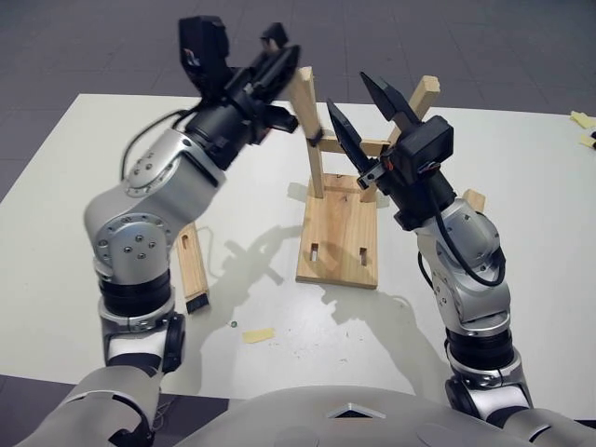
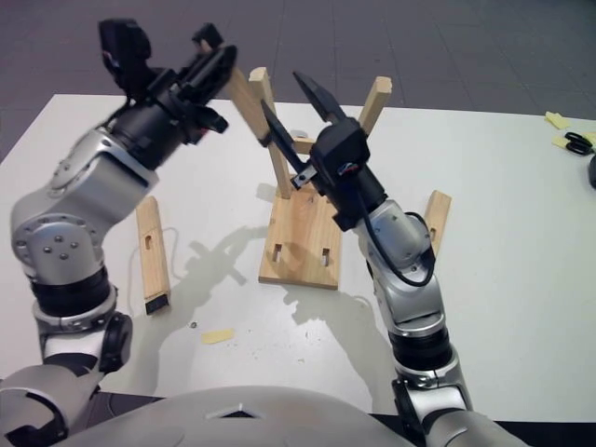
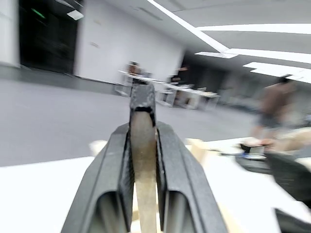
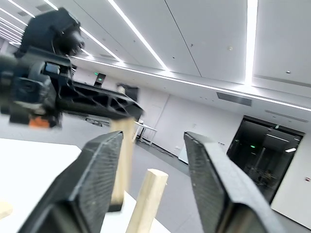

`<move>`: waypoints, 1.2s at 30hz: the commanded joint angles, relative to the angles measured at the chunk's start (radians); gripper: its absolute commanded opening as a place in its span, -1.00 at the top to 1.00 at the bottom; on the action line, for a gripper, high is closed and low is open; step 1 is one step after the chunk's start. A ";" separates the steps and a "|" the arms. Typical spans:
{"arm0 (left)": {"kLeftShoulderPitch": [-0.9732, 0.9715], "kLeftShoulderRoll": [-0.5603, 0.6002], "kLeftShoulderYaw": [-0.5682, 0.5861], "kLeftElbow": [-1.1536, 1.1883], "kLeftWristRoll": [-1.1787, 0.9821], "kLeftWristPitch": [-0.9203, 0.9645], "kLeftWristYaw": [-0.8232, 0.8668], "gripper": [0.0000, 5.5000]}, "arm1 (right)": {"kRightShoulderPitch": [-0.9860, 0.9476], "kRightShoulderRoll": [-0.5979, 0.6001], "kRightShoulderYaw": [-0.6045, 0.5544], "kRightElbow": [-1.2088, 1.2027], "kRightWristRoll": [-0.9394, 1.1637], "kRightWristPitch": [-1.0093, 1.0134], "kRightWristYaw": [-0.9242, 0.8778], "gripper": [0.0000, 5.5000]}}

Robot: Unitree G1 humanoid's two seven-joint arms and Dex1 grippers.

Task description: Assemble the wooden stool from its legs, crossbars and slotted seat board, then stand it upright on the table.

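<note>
- Surroundings: white table (image 1: 74, 177); tape scrap (image 1: 258, 334) near its front edge; right arm hiding part of a short wooden piece (image 1: 473, 198).
- Count: one slotted seat board (image 1: 340, 244) flat at mid-table; two standing legs (image 1: 314, 149), one crossbar (image 1: 374, 146) between them; one loose leg (image 1: 191, 261) at left.
- Material: pale squared wood, rectangular slots, black tips.
- Left gripper (image 1: 282, 56): clamped on a raised crossbar (image 3: 144, 170).
- Right gripper (image 1: 345, 89): spread wide, empty, at the crossbar.

Crossbar (image 1: 372, 145) above seat board (image 1: 337, 233) partly hidden behind right gripper (image 1: 346, 89); speck (image 1: 234, 325) left of board too small to ID.
</note>
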 commanded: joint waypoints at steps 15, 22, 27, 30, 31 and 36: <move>0.461 0.257 0.195 0.218 0.372 0.117 -0.129 0.85 | 0.199 0.003 -0.082 -0.088 -0.106 0.019 -0.107 -0.96; 0.438 0.112 0.205 0.265 0.375 0.065 -0.170 0.85 | 0.206 0.009 -0.074 -0.083 -0.102 0.020 -0.105 -0.96; 0.319 0.013 0.141 0.252 0.374 0.051 -0.180 0.85 | 0.203 0.023 -0.051 -0.075 -0.109 0.023 -0.108 -0.96; 0.272 -0.008 0.119 0.235 0.376 0.059 -0.197 0.85 | 0.205 0.028 -0.046 -0.070 -0.114 0.020 -0.109 -0.96; 0.267 0.001 0.118 0.226 0.385 0.057 -0.204 0.85 | 0.206 0.028 -0.046 -0.069 -0.115 0.019 -0.108 -0.96; 0.236 0.047 0.200 0.171 0.434 -0.048 -0.218 0.85 | 0.218 0.031 -0.045 -0.072 -0.116 0.023 -0.105 -0.96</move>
